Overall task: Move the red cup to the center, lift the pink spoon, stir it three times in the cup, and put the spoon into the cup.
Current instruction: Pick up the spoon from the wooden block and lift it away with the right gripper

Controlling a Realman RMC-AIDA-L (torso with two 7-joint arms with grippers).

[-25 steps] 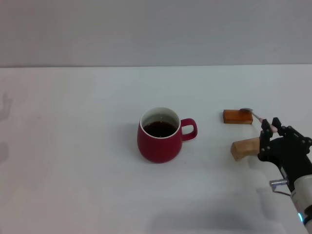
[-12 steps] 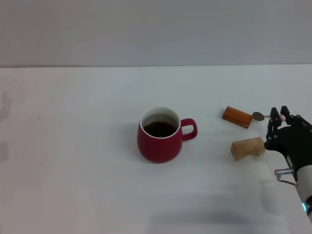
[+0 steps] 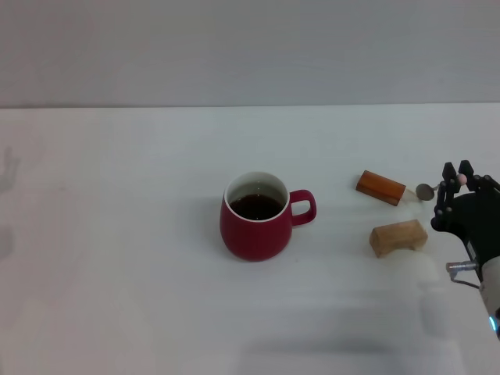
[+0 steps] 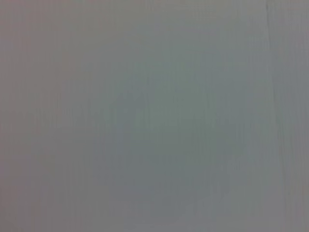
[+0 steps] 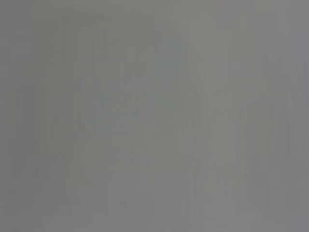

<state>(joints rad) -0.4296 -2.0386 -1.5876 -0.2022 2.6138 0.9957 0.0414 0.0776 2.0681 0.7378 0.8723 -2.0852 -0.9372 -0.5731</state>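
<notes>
My right gripper [image 3: 455, 186], at table's [image 3: 117, 234] right edge, is clamped on the slim pink-handled metal spoon [image 3: 437, 187], its bowl just beside the dark orange-brown wooden block [image 3: 381, 187]. Squat dark-red ceramic mug [image 3: 256, 219] w/ dark liquid sits mid-table, handle toward my right.

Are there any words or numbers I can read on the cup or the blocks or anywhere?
No, there is nothing to read anywhere.
The red cup: plain, no words or logo.
The two wooden blocks: plain wood, no marks.
The pink spoon in the right gripper: no writing showing.
The white table: no labels.
Both wrist views show only blank grey, with no text.
</notes>
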